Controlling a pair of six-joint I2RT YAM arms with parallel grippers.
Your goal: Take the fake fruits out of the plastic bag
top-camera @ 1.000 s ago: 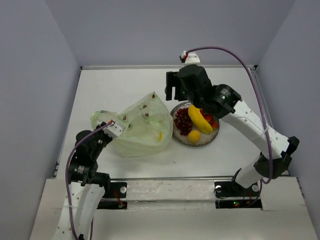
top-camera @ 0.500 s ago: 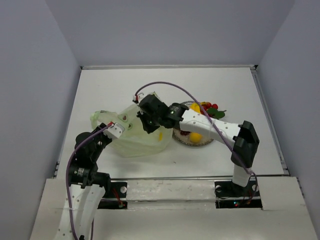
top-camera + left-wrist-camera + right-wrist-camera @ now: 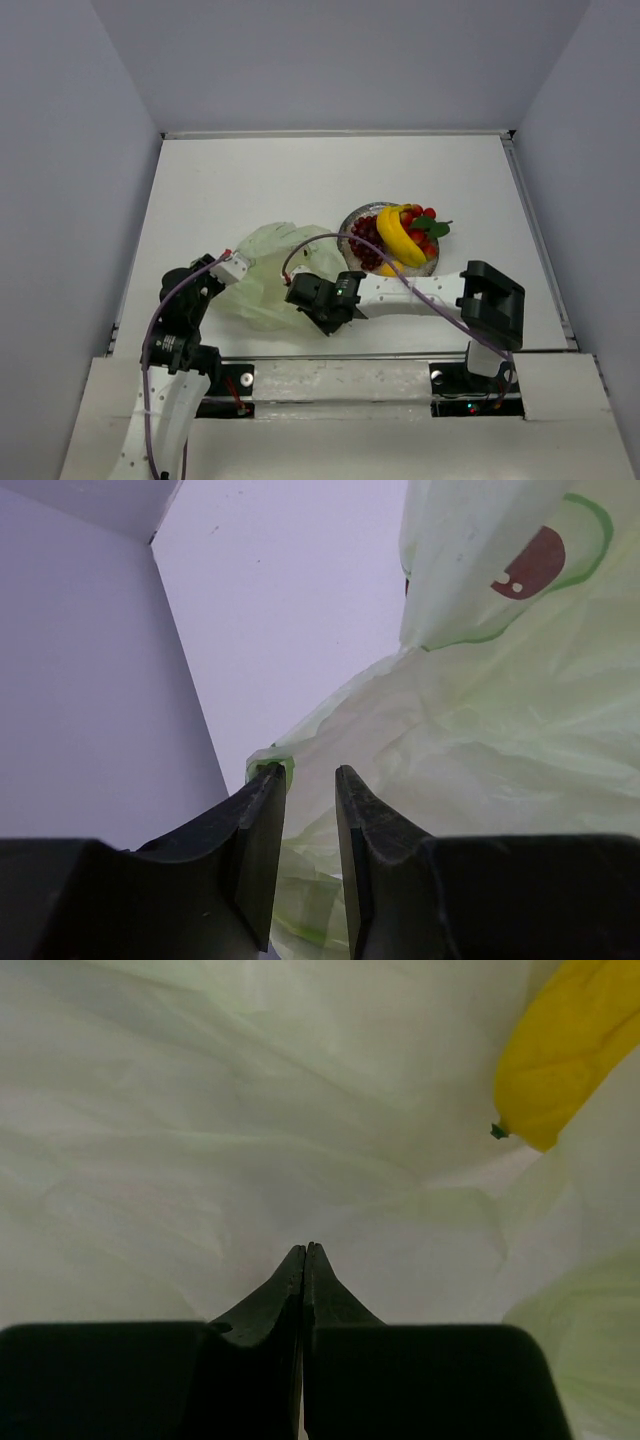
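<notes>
The pale yellow-green plastic bag (image 3: 268, 270) lies slumped left of the plate. My left gripper (image 3: 235, 268) is at its left edge. In the left wrist view the gripper (image 3: 305, 770) stands narrowly apart, with bunched bag film (image 3: 480, 730) in the gap and a green hem by one fingertip. My right gripper (image 3: 300, 295) is shut at the bag's near right side. In the right wrist view its tips (image 3: 304, 1248) press against the film (image 3: 250, 1110), with a yellow banana (image 3: 560, 1050) beyond them at the upper right. A banana (image 3: 395, 235), dark grapes (image 3: 365, 235) and red berries (image 3: 425, 225) rest on the plate.
The speckled grey plate (image 3: 430, 265) sits right of the bag. My right forearm (image 3: 410, 292) stretches low across the table in front of it. White walls close in the table at the back and on both sides.
My right arm swung from above the plate down to the bag's near side, and its gripper went from open to shut. The bag has sagged from puffed up to low and flat.
</notes>
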